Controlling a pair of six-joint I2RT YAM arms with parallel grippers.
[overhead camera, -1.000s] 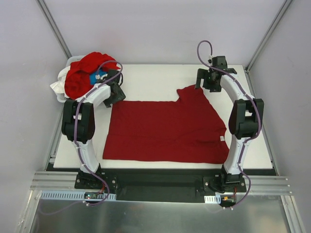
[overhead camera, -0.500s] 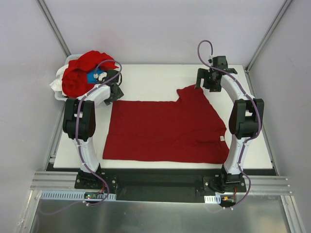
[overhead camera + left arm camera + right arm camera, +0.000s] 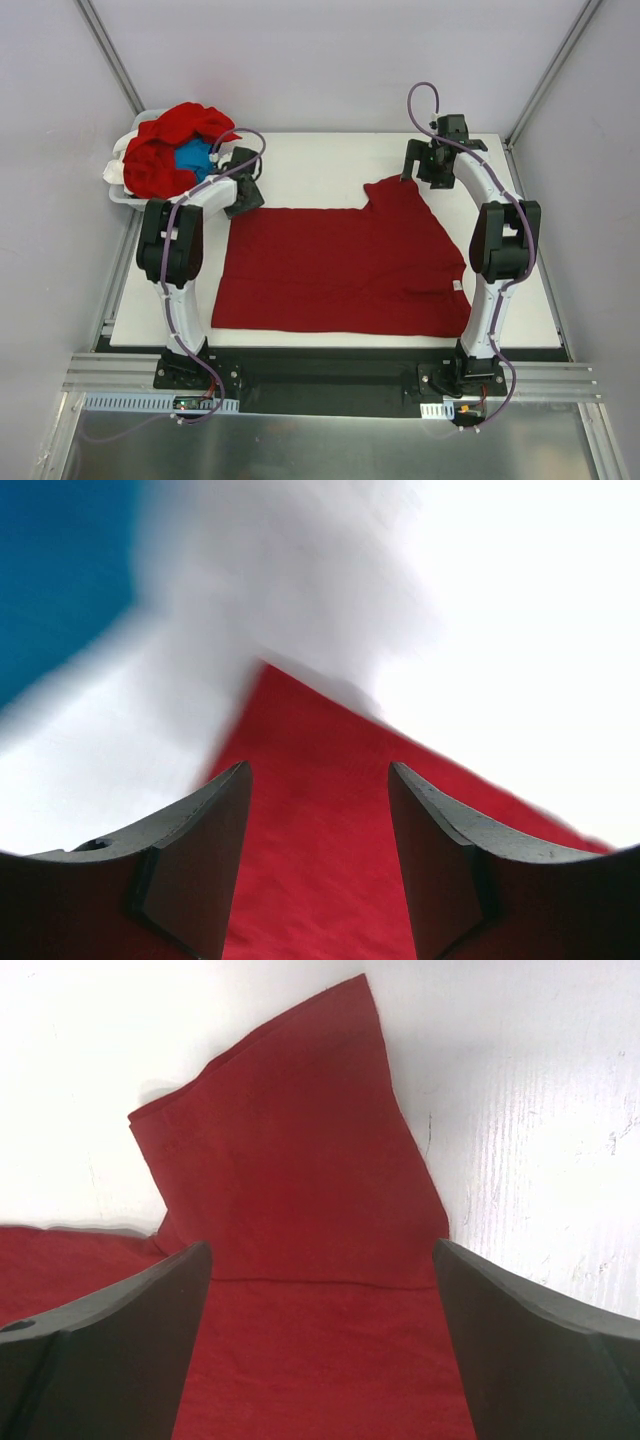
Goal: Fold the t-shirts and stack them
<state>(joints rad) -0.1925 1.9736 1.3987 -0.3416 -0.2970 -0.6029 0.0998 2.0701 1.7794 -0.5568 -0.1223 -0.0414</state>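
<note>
Now you are seeing the red t-shirt point(image 3: 340, 265) lying flat, its near hem running along the table point(image 3: 520, 300) edge. Your left gripper point(image 3: 318, 780) is hovering half-open, gripping nothing, over its far left corner. Your right gripper point(image 3: 320, 1255) is gaping wide over the far sleeve, with white tabletop showing between them and the heaped t-shirts point(image 3: 160, 150) and blue one point(image 3: 193, 157) sitting at the far left.

A deep-red t-shirt point(image 3: 340, 265) lies spread flat on the white table point(image 3: 320, 165) as a wide rectangle. One short sleeve point(image 3: 395, 195) sticks out from its far right corner, and a small white label point(image 3: 457, 286) sits at its right edge. Beyond the table's far left corner, more red shirts point(image 3: 160, 165) lie crumpled in a heap, with a bright blue shirt point(image 3: 192, 157) showing among them.
</note>
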